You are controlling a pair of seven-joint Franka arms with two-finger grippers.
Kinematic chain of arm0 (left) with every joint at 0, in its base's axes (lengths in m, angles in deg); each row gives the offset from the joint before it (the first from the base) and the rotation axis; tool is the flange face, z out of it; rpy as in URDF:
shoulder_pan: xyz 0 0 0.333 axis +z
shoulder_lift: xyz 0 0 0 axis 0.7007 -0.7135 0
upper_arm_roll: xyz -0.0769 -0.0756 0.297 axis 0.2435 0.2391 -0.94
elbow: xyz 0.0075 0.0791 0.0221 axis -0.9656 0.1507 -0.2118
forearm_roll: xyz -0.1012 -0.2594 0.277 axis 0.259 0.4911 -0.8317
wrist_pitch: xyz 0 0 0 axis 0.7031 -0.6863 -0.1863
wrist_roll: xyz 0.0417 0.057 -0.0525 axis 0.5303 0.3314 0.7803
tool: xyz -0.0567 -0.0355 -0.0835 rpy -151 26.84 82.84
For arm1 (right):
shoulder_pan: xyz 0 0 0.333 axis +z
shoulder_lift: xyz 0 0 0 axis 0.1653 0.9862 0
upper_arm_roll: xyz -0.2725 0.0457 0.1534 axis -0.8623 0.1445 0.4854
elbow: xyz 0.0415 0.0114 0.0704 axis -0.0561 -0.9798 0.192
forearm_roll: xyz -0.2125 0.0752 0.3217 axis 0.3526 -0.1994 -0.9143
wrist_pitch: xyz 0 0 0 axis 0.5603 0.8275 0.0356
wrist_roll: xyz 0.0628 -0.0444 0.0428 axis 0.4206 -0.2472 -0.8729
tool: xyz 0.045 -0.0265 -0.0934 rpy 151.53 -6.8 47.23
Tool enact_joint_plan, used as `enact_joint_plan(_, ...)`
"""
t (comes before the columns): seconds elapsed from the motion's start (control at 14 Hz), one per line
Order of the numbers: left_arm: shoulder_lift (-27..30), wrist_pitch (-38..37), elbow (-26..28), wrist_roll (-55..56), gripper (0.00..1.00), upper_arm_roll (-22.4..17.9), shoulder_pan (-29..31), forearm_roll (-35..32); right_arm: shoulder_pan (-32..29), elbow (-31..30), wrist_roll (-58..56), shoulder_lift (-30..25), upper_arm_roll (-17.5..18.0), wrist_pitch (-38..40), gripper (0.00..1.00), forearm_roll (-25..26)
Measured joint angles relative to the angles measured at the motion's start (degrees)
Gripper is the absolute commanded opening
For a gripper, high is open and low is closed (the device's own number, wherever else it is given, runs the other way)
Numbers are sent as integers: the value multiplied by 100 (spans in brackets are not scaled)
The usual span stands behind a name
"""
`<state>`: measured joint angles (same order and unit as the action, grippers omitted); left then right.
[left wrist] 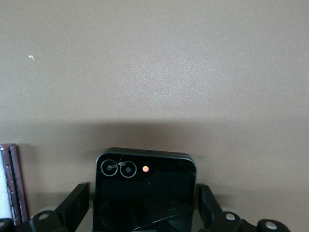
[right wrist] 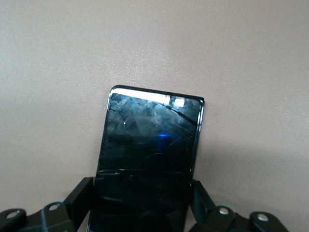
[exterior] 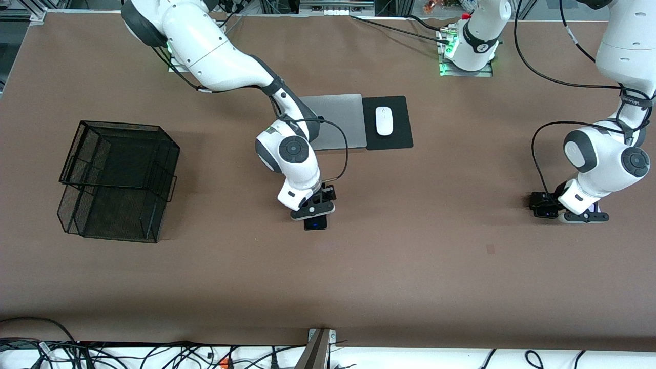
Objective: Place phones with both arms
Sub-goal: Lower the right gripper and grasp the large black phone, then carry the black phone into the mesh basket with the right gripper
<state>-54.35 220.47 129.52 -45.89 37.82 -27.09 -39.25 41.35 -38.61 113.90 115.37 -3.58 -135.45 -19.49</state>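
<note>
My right gripper (exterior: pixel 312 211) is down at the table's middle, nearer the front camera than the laptop. In the right wrist view its fingers (right wrist: pixel 83 193) close in on both long edges of a long black phone (right wrist: pixel 152 140). The phone's end shows under the gripper in the front view (exterior: pixel 315 223). My left gripper (exterior: pixel 584 217) is low at the left arm's end of the table. In the left wrist view it (left wrist: pixel 144 194) straddles a small squarish black phone (left wrist: pixel 147 181) with two camera circles, with narrow gaps at both fingers. A lavender sliver (exterior: pixel 594 208) shows beside that wrist.
A black wire-mesh tray (exterior: pixel 115 179) stands toward the right arm's end. A grey laptop (exterior: pixel 338 120) and a white mouse (exterior: pixel 384 121) on a black pad (exterior: pixel 401 139) lie near the bases. A pale, dark-edged object (left wrist: pixel 8 183) sits beside the left gripper.
</note>
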Motion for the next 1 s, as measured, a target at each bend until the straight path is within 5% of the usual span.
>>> enact_joint_plan(0.21,0,0,0,0,100,0,-1,0,9,2,-27,-14,0,31,22,53)
enact_joint_plan(0.36,0,0,0,0,100,0,-1,0,10,2,-51,-14,0,34,12,58)
enact_joint_plan(0.64,0,0,0,0,100,0,-5,0,13,18,-61,-15,-7,66,12,58)
enact_joint_plan(1.0,0,0,-2,0,96,2,-9,0,-94,279,-127,-334,-314,1074,12,66)
